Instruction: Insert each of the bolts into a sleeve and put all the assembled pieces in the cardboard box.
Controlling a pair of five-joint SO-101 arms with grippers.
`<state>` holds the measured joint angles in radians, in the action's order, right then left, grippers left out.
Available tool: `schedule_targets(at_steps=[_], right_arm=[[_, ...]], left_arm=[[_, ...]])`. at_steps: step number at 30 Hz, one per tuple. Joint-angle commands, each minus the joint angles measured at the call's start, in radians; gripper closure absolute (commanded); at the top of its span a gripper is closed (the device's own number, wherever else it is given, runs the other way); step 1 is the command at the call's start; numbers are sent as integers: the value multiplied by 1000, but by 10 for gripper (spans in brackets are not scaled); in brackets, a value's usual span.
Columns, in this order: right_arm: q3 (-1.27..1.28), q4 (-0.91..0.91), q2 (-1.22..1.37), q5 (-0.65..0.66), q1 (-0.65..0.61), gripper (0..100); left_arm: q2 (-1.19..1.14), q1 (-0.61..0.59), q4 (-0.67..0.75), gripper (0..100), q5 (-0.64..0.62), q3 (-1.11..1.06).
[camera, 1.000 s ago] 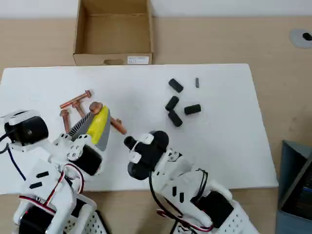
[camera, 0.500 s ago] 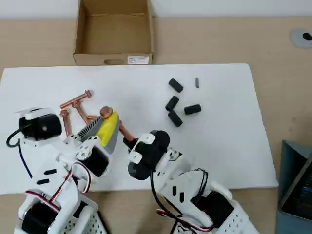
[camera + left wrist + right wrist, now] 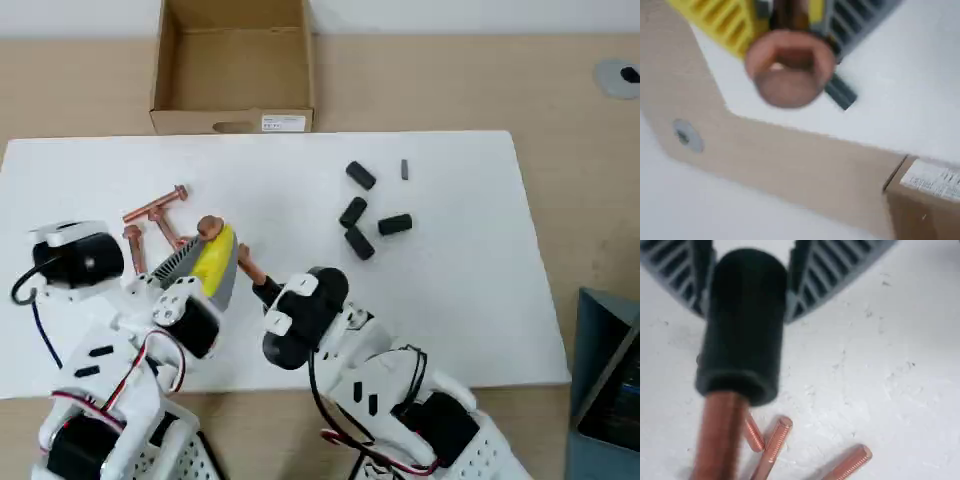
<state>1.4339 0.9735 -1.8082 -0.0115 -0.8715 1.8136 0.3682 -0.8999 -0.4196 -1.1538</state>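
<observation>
The left tool [image 3: 790,12] is clamped on a bolt [image 3: 790,70]. Its shaft enters the sleeve [image 3: 742,325] clamped in the right tool [image 3: 747,272], above the desk [image 3: 450,290], beside loose bolts [image 3: 155,205].

White arms [image 3: 100,365] carry black motors [image 3: 298,335], seemingly red-black cables [image 3: 128,368], one yellow finger [image 3: 212,260].

Loose bolts [image 3: 155,205] left, spare sleeves [image 3: 357,241] right on the mat [image 3: 460,300].
Between them, nearer me, my left gripper's [image 3: 210,240] bolt [image 3: 248,265] entered my right gripper's [image 3: 749,285] sleeve [image 3: 740,350]; the cardboard box [image 3: 232,122] stood behind.
</observation>
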Motion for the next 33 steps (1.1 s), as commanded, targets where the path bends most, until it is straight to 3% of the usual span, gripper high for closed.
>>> schedule_targets(at_steps=[1, 11, 25, 33], right_arm=[[-84, -31, -154, 9, -8, 989], [-88, -31, -157, 49, -8, 989], [-93, -31, -157, 49, -8, 989], [-93, -31, -157, 49, -8, 989]], left_arm=[[7, -12, 8, 999, 6, -8], [7, 72, -5, 999, 2, -32], [7, 216, -195, 999, 2, -25], [7, 210, -198, 994, 2, -31]])
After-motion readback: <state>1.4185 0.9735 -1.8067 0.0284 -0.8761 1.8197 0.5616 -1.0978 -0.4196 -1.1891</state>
